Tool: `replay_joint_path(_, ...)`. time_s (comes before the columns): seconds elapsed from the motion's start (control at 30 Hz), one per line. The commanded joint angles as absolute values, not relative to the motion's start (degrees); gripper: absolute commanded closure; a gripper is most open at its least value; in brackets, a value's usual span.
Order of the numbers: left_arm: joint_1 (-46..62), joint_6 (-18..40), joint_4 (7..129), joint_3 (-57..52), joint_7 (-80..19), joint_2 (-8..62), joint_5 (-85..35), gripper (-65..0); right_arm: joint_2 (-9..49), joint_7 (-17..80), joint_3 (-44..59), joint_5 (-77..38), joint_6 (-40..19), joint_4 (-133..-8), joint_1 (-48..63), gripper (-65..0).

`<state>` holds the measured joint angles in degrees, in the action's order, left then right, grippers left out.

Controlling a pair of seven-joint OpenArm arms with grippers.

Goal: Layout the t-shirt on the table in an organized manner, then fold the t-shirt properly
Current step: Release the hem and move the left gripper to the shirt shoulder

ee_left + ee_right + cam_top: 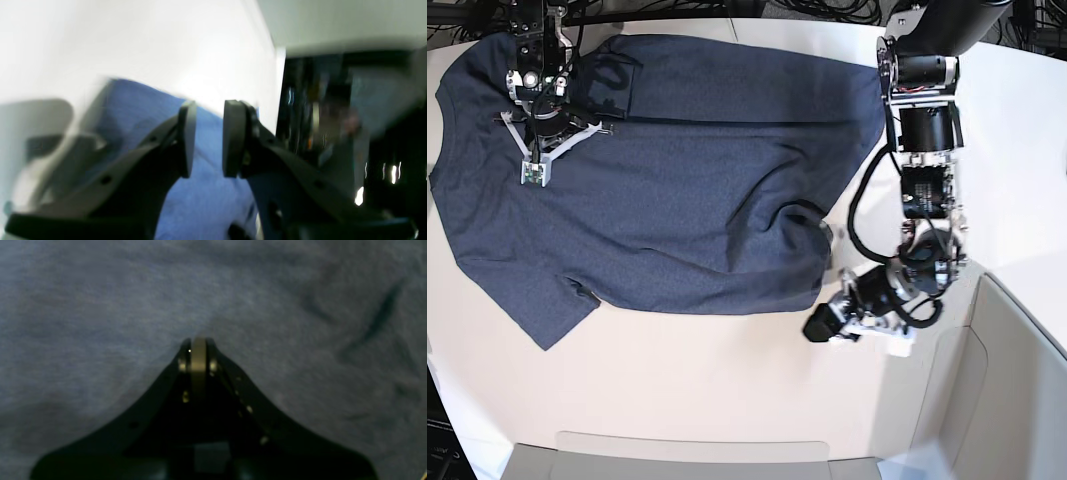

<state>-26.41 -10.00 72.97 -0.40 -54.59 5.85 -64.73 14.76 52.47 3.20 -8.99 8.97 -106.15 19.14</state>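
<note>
Near edge of the base view: bare table (727, 400), with a grey bin wall (987, 390) at the near right corner. Just beyond, my left gripper (206, 140) hangs well above the table beside the shirt's near right hem; its jaws stand partly apart with blue cloth behind them but nothing between them, so it holds nothing. The wrist picture is blurred. Middle ground: the t-shirt (677, 170) lies spread over the table, mostly flat, with a pucker of wrinkles by its right edge and one sleeve pointing near left. Far left: my right gripper (198, 343) hangs above the cloth, jaws shut together, with no fabric visibly pinched. Step in hand, as I judge it: laying out. The next move calls for smoothing that right edge, then folding.
</note>
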Motion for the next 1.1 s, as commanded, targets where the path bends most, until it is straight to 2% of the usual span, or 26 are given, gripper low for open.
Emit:
replay_joint_path(0.0, -28.3, -8.8, 72.1, 1.7, -52.3, 6.2, -65.5, -12.9, 15.3, 51.5, 3.6, -8.6, 9.2, -108.1, 18.8, 0.0)
replay_joint_path(0.2, -30.4, -8.0, 64.0, 14.9, -42.1, 6.5, -62.2, -12.9, 15.3, 51.5, 3.5, -8.6, 9.2, -110.5, 19.7, 0.0)
replay_joint_path(0.33, -32.5, -8.1, 58.9, 19.5, -41.0, 6.2, -54.5, -12.9, 15.3, 51.5, 3.5, -8.6, 9.2, -110.8, 20.4, 0.0)
replay_joint_path(0.57, -32.5, -8.5, 58.4, 23.1, -41.0, 6.2, -40.7, -12.9, 15.3, 51.5, 3.5, -8.6, 9.2, -110.8, 21.1, 0.0)
replay_joint_path(0.77, -32.3, -15.4, 58.4, 30.1, -40.7, 6.2, -26.7, -12.9, 15.3, 51.5, 3.5, -8.6, 9.2, -110.8, 21.0, 0.0)
replay_joint_path(0.9, -32.3, -16.7, 58.4, 33.0, -40.2, 6.2, -21.5, -12.9, 15.3, 51.5, 3.5, -8.6, 9.2, -110.8, 20.8, 0.0)
replay_joint_path(1.07, -33.1, -18.1, 58.1, 33.2, -34.9, 6.2, -18.6, -13.1, 13.8, 51.5, 3.5, -8.6, 9.2, -111.2, 20.4, 0.0)
